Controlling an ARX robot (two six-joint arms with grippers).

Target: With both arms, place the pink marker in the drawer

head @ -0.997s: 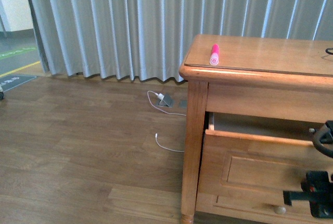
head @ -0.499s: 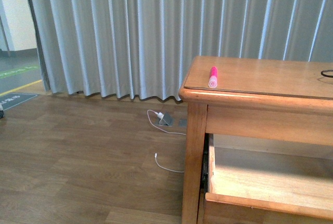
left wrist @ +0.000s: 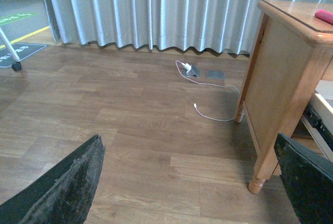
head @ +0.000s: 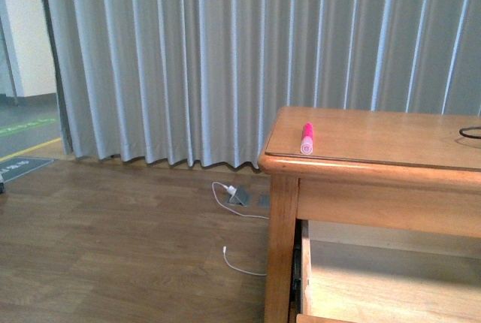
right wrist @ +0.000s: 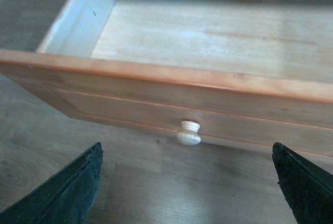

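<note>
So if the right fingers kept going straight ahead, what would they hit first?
Most likely the drawer front, near its round pale knob, which lies between the open right fingers. How far off is unclear.

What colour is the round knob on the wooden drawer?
The round knob is pale cream, clearest in right wrist view.

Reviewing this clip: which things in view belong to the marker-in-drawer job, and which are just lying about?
Job:
pink marker, lying on the dresser top
open drawer

Lying about:
white cable and plug on the floor
curtain
black cord on the dresser top
</note>
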